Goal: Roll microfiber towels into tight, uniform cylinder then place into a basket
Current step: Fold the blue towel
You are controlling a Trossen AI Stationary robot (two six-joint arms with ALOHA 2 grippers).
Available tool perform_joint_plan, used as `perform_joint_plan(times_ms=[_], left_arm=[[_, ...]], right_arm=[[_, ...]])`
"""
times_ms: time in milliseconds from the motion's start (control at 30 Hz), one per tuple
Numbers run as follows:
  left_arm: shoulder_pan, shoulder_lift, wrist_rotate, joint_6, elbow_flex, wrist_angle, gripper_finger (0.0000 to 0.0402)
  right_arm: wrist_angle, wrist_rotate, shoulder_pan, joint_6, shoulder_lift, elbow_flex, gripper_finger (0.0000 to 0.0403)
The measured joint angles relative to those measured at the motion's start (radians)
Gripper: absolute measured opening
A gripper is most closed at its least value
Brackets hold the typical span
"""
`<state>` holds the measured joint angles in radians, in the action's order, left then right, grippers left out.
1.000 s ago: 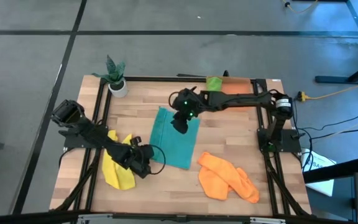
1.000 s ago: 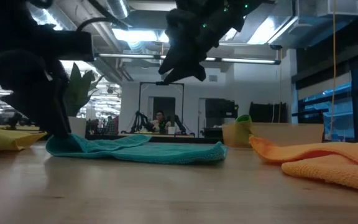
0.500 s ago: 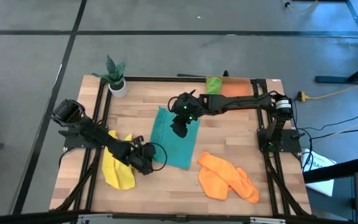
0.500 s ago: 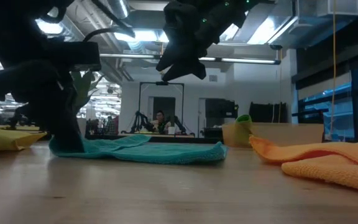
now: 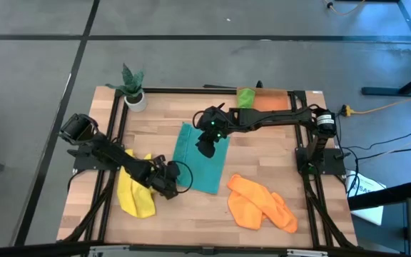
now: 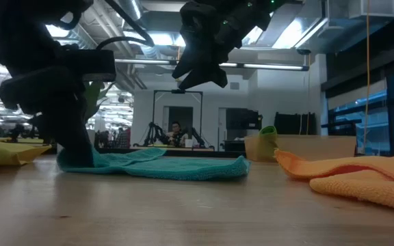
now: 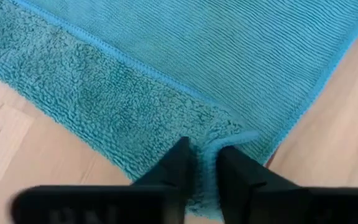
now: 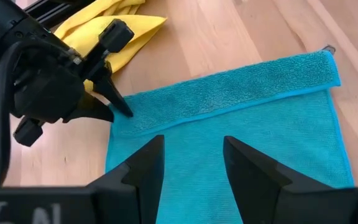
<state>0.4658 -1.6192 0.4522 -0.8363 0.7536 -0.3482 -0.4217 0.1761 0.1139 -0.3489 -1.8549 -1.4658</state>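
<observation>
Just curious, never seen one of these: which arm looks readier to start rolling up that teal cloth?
Probably the left: the left gripper is pinching the teal towel at its folded-over edge, while the right gripper hovers open above it.

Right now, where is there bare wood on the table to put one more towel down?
Bare wood lies between the plant pot and the teal towel, and along the front edge between the yellow towel and orange towel. The middle is crowded.
</observation>
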Motion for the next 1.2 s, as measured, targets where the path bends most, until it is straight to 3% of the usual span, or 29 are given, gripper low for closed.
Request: perform_joint_plan(times_ms=[100, 233, 500, 800, 1100, 1200], left_arm=[[-0.006, 0.0, 0.0, -0.041, 0.0, 0.0, 0.0009], [0.0, 0.0, -0.022, -0.253, 0.0, 0.001, 0.0002], [0.074, 0.0, 0.168, -0.771, 0.001, -0.001, 0.0], [0.156, 0.0, 0.334, -1.142, 0.001, -0.089, 0.0], [0.206, 0.0, 0.346, -1.329, 0.001, -0.225, 0.0], [0.204, 0.0, 0.308, -1.335, 0.002, -0.224, 0.0]], right_arm=[[0.0, 0.0, 0.0, -0.013, 0.0, 0.0, 0.0166], [-0.012, 0.0, 0.0, -0.012, 0.0, 0.0, 0.0166], [-0.092, 0.0, 0.0, 0.068, 0.0, 0.0, 0.0166], [-0.273, 0.0, -0.023, 0.253, 0.0, 0.0, 0.0166], [-0.326, 0.007, -0.129, 0.457, 0.0, 0.0, 0.0166], [-0.303, -0.017, -0.155, 0.462, 0.0, 0.0, 0.0166]])
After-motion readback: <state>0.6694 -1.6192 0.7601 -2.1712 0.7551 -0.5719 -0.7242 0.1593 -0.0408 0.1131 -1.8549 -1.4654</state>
